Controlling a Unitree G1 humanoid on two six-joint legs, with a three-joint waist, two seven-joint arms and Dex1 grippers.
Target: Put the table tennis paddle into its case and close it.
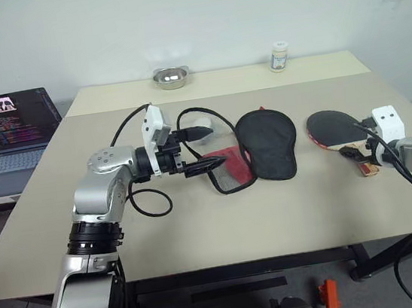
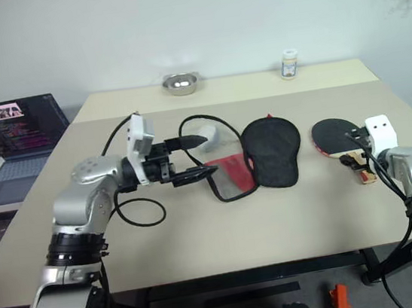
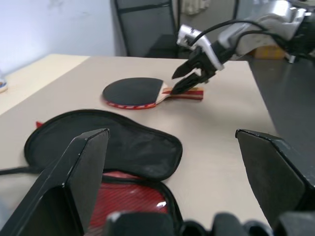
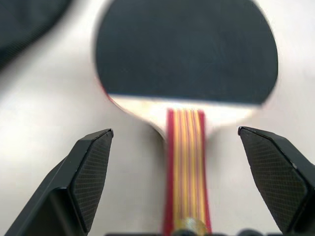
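The table (image 1: 200, 223) is seen from above by both head views, facing forward and down. The case (image 3: 103, 147) is viewed closely by the left wrist camera, the table tennis paddle (image 3: 133, 92) lying farther, at upper centre. The paddle is viewed closest by the right wrist camera.

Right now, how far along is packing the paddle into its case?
Done: the black and red fabric case lies unzipped, flap open. In hand: the open right gripper straddles the wooden handle of the black-faced paddle, which lies on the table. Left: grasp, insert, zip. The left gripper is open beside the case.
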